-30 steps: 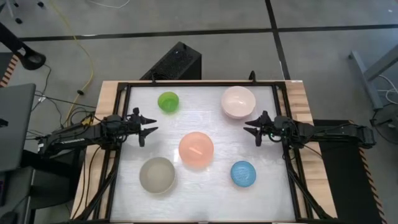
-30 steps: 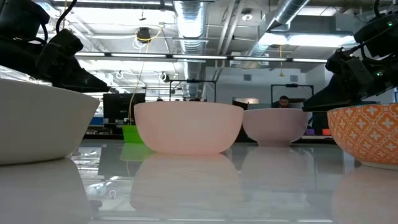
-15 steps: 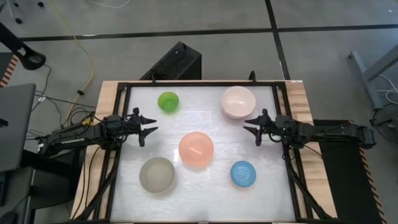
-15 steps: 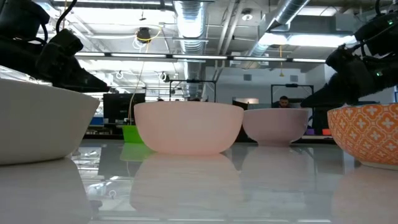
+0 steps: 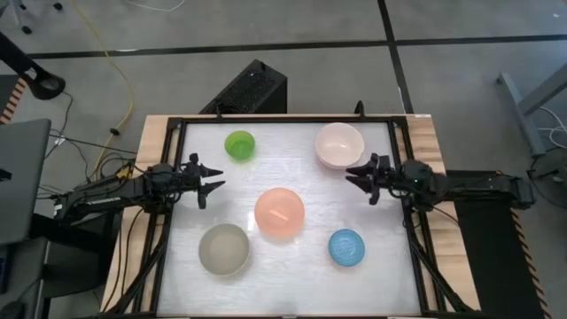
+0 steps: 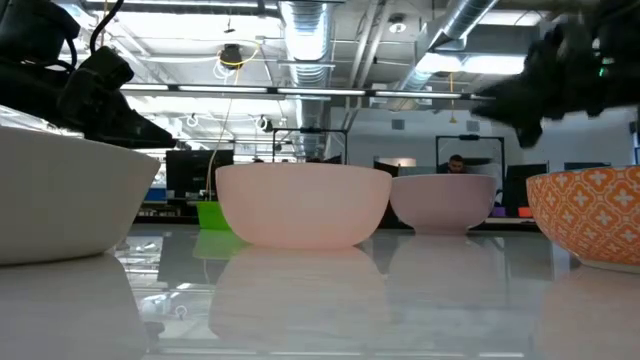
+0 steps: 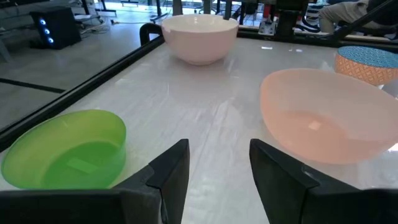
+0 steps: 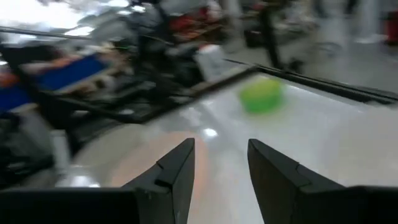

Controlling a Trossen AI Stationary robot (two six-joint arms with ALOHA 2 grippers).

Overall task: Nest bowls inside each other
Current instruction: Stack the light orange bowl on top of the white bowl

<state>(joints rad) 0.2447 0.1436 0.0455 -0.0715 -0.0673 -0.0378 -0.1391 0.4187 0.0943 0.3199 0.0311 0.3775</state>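
Five bowls stand apart on the white table, each on its base: a green bowl (image 5: 239, 144) far left, a pale pink-white bowl (image 5: 339, 145) far right, a salmon-orange bowl (image 5: 279, 213) in the middle, a grey-beige bowl (image 5: 223, 249) near left, and a blue bowl (image 5: 346, 247) with an orange patterned outside near right. My left gripper (image 5: 215, 183) hovers open at the table's left edge, between the green and salmon bowls (image 7: 323, 118). My right gripper (image 5: 354, 177) hovers open at the right edge, just near of the pink-white bowl, with nothing between its fingers.
A black frame (image 5: 283, 118) borders the table, with wooden strips outside it. Open table surface lies between the bowls. A black box (image 5: 250, 89) sits on the floor beyond the far edge. A person sits in the room behind, in the low view.
My right gripper has risen and tipped upward to about level, rolling a little at the wrist. It has shifted slightly toward the table's far edge. Its fingers stay open alike. The left arm and all bowls have kept still.
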